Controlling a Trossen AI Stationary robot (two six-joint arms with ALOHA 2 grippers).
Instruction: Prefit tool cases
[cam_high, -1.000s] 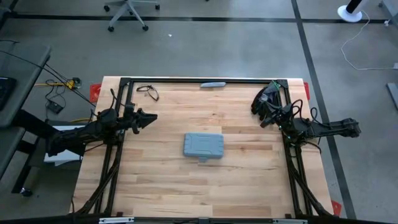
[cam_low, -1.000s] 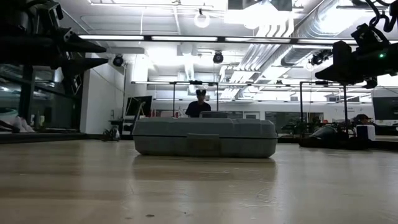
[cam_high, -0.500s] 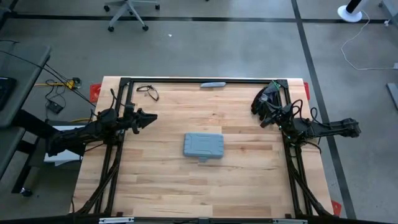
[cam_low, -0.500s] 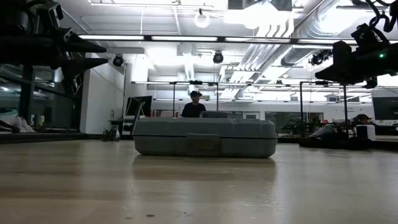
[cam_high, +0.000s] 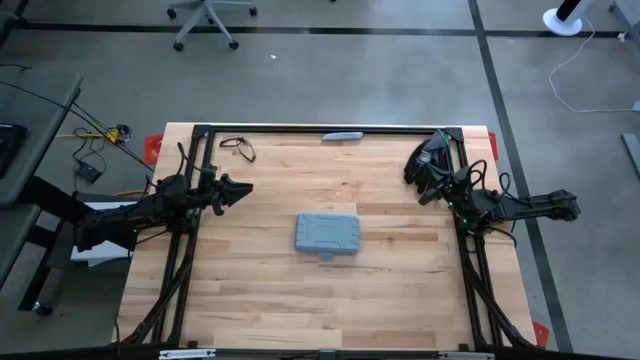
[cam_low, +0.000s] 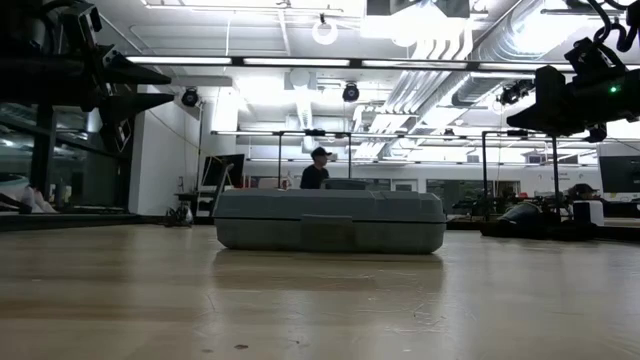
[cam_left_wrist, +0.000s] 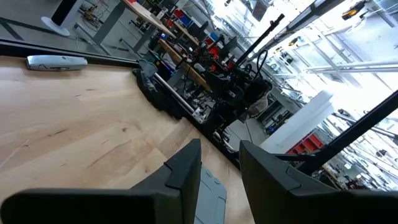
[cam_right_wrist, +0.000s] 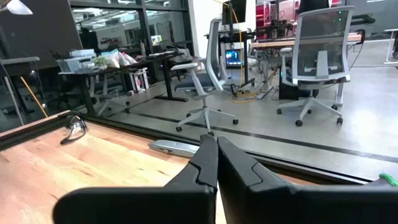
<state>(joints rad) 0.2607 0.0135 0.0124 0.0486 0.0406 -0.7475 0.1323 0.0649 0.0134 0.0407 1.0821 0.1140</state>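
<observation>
Centrally placed on a wooden table (cam_high: 250, 290), the grey-blue case (cam_high: 327, 234) lies flat and closed, its small handle tab on the near long edge, w/ neither arm touching it. From table height the case (cam_low: 329, 221) shows its long side, lid seam level, resting directly on the wood.

Left gripper (cam_high: 243, 188) hangs above the table's left side, well apart from the case and pointing toward the middle; seen past the wrist, its two dark fingers (cam_left_wrist: 185, 168) stand parted by a clear gap, holding nothing, w/ a corner of the case (cam_left_wrist: 207, 196) visible between them.

Right gripper (cam_high: 425, 172) sits folded back near the far right corner of the black frame (cam_high: 300, 129), also well clear of the case; its fingers (cam_right_wrist: 206, 157) are pressed together w/ only a thin seam between, gripping nothing.

At the far edge lie a small silver-grey object (cam_high: 342, 136) beside the frame rail and a pair of glasses (cam_high: 238, 147) nearer the far left corner. Beyond the table, a person (cam_low: 316, 169) in a cap is visible in the room behind the case. An office chair (cam_high: 205, 18) stands on the floor past the far edge.
</observation>
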